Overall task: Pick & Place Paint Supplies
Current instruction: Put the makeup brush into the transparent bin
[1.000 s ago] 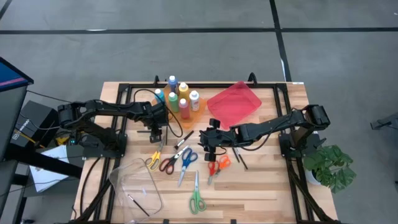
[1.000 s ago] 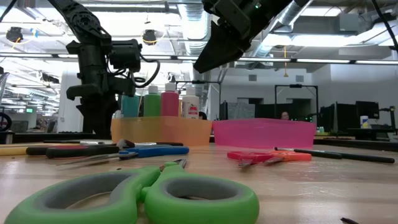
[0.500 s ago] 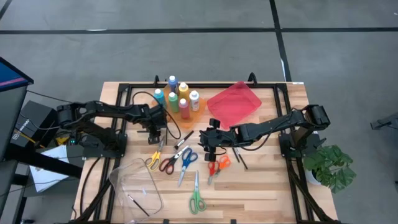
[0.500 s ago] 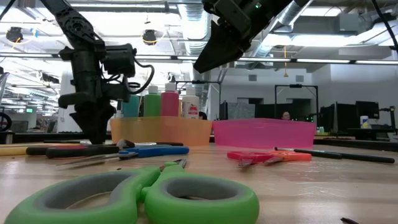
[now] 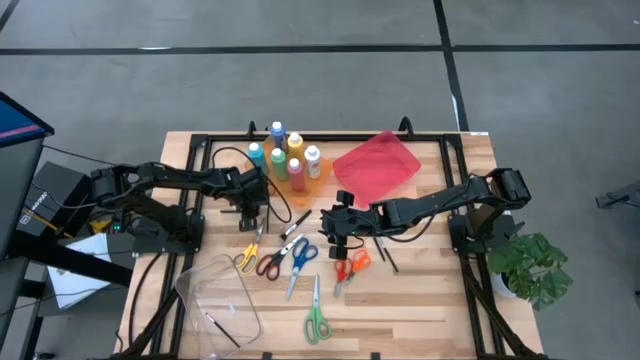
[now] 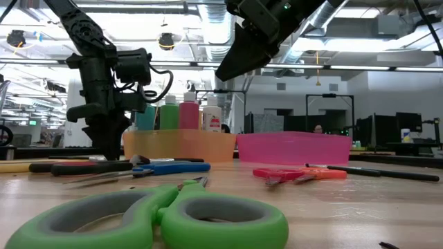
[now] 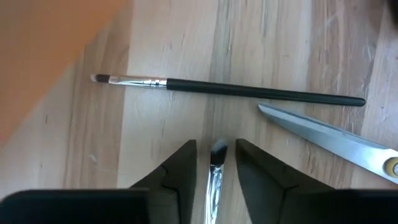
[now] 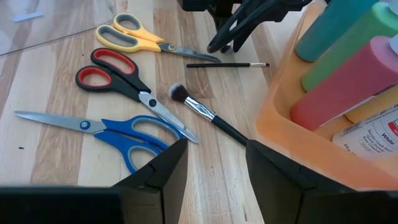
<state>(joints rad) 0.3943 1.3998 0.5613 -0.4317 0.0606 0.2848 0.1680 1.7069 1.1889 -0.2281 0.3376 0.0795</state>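
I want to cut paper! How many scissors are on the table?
5. Yellow scissors, red scissors and blue scissors lie side by side in the middle. Orange scissors lie just past the blue. Green scissors lie alone nearer the front. None looks hidden.

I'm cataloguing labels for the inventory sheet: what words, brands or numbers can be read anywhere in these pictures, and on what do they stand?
"White": on the label of the white paint bottle in the orange tray, right wrist view.
The smaller lines on that same label: too blurred to read.
White lettering on the black box beside the table, high view: too small to read.
Scissors, brushes and the other bottles show no readable text.
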